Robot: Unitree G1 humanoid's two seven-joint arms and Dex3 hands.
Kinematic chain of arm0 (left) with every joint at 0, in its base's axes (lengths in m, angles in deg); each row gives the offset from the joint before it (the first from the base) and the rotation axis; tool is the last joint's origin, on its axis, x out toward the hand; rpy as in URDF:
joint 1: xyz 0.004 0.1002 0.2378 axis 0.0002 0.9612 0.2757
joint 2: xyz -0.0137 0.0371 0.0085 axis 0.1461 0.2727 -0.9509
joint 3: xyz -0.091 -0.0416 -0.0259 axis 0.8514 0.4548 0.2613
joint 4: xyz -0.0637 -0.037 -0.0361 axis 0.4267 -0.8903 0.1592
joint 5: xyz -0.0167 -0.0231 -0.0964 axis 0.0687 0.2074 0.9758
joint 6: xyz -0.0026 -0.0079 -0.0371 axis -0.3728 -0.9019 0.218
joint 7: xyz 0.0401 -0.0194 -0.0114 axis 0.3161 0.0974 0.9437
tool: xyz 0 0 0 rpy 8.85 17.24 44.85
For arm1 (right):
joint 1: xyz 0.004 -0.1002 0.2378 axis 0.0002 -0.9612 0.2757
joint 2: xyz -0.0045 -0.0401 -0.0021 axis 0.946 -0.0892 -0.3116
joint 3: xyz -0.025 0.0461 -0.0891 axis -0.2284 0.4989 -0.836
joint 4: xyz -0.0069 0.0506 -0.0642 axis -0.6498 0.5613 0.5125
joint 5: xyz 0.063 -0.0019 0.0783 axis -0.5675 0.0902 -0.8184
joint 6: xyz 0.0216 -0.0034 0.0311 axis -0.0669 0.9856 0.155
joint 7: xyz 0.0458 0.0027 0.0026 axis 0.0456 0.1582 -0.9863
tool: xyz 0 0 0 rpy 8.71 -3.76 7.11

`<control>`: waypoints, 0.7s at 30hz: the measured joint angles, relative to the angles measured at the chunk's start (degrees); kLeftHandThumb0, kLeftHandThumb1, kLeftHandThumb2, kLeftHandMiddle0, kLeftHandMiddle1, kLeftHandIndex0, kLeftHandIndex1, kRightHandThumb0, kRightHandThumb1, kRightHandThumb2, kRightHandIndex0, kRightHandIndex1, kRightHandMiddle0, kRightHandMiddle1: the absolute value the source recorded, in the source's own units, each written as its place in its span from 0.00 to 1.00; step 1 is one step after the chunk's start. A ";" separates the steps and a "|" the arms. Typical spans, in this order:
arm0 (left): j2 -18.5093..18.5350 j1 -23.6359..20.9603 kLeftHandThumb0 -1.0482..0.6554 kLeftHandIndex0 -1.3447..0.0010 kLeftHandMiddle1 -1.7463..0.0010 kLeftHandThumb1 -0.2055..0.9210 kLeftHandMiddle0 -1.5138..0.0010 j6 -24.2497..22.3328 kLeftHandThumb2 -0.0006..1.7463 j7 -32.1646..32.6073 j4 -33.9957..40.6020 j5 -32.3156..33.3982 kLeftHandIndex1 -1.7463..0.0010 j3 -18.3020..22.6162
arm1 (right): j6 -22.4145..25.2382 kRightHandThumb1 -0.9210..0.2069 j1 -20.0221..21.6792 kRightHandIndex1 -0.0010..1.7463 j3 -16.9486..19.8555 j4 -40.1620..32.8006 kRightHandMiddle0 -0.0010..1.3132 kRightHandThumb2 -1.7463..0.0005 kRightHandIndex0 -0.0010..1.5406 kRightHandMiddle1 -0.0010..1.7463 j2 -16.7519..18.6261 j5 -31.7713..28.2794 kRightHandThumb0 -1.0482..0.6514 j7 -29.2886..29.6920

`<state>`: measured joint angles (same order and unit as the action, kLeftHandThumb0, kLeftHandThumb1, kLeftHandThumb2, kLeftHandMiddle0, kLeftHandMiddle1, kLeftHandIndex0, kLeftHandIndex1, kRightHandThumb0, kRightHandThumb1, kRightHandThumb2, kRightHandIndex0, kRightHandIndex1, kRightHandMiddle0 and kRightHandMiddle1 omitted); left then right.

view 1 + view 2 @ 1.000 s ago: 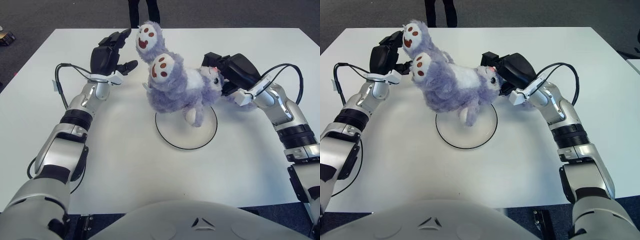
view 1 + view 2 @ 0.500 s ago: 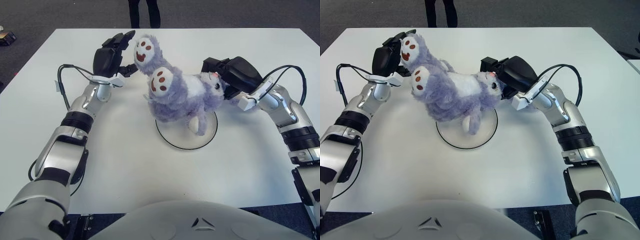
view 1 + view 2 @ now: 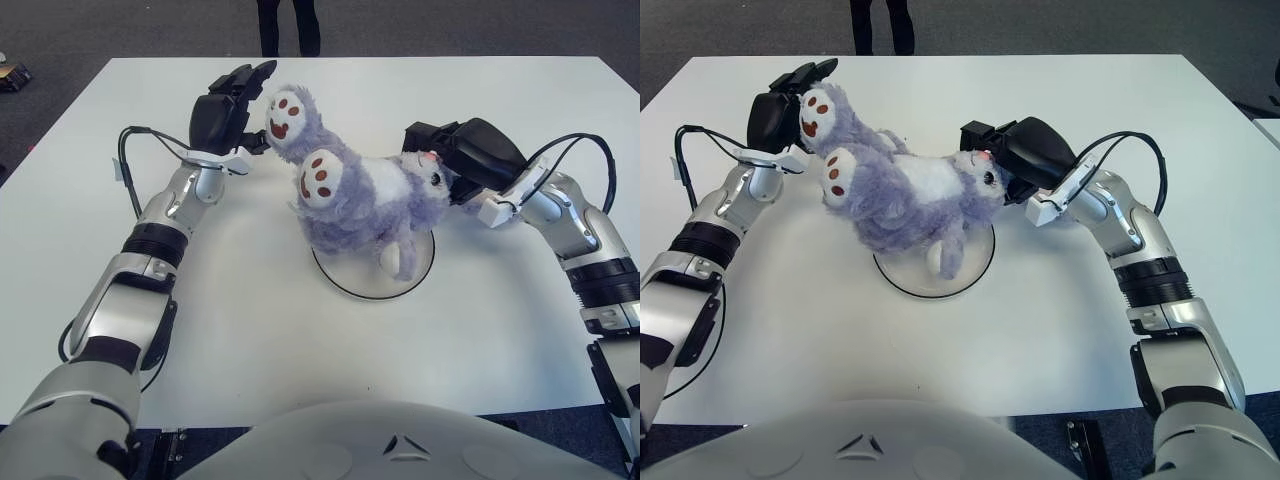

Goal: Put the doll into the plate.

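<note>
Doll (image 3: pixel 360 195) over plate (image 3: pixel 345 284); our right hand (image 3: pixel 470 160) grasps its head, left hand (image 3: pixel 225 115) is open by its foot.

doll (image 3: pixel 902 198) over plate (image 3: pixel 902 287), right hand gripping

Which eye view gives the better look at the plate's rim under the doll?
The right eye view: the plate shows its near rim and left arc below the doll. The left eye view shows much the same near arc, with the doll covering the far half. The right hand holds the doll.
</note>
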<state>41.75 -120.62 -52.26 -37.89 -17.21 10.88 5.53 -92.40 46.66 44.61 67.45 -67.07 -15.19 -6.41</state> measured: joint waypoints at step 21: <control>-0.03 1.19 0.29 0.72 0.99 1.00 0.61 -0.18 0.34 -0.46 1.91 -0.26 0.79 0.02 | 12.81 0.00 -3.12 0.49 0.14 -12.03 0.32 0.83 0.34 0.86 -2.46 -1.25 0.40 -14.73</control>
<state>41.72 -119.42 -52.45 -38.35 -15.30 10.62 5.55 -79.59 43.55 44.75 55.42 -69.52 -16.44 -21.14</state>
